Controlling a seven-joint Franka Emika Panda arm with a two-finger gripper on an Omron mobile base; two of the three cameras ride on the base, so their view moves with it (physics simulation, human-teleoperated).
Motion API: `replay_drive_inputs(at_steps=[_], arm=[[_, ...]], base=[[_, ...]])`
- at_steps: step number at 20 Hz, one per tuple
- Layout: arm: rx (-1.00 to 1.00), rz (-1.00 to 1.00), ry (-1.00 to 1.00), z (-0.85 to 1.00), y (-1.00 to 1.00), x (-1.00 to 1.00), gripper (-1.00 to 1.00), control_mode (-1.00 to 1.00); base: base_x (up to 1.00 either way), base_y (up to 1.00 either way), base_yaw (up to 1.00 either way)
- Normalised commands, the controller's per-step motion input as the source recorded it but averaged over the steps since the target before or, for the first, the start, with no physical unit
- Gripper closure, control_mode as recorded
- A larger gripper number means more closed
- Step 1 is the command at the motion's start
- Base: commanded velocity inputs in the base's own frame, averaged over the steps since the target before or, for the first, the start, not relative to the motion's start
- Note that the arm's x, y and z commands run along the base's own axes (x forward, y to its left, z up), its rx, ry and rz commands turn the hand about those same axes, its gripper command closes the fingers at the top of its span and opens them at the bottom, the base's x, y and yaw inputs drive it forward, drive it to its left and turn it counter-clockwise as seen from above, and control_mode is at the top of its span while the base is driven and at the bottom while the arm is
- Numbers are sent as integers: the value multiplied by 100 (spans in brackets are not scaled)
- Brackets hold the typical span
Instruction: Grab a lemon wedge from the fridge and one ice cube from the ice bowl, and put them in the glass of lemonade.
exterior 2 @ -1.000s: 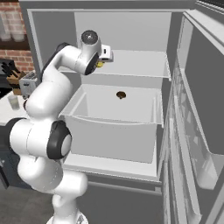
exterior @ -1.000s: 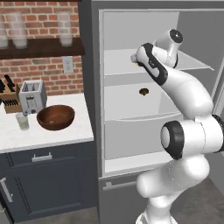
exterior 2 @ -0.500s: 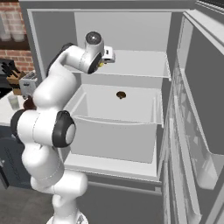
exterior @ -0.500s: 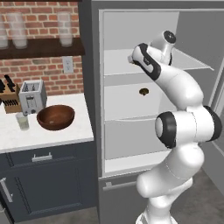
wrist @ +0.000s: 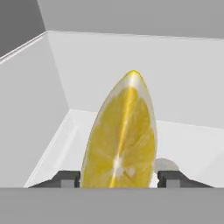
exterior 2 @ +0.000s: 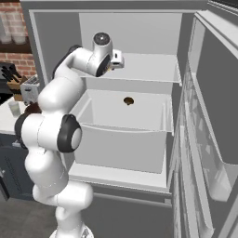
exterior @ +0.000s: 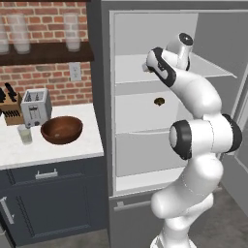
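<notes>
Hand view: lemon wedge upright between pincer fingertips; grip contact unclear.

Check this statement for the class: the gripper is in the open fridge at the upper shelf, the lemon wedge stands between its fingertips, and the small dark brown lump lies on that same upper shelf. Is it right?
One detail is wrong. The small dark brown lump lies on the shelf below, as the right base view shows. The rest holds: the gripper is at the upper shelf of the open fridge, with the lemon wedge between its fingertips.
</notes>
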Motion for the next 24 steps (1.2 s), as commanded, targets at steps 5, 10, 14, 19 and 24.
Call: replay_drive_inputs(at_steps=[5, 10, 14, 19, 24], arm=[[-1, 0, 2, -28, 0, 7, 100, -100], [-1, 0, -3, -24, -1, -18, 100, -100], [0, 0, -13, -22, -17, -100, 100, -100], [0, 0, -12, 0, -15, -100, 100, -100], [-1, -1, 2, 0, 0, -100, 100, -100]], base=[[0, 0, 0], [0, 0, 0], [0, 0, 0], [0, 0, 0], [0, 0, 0]])
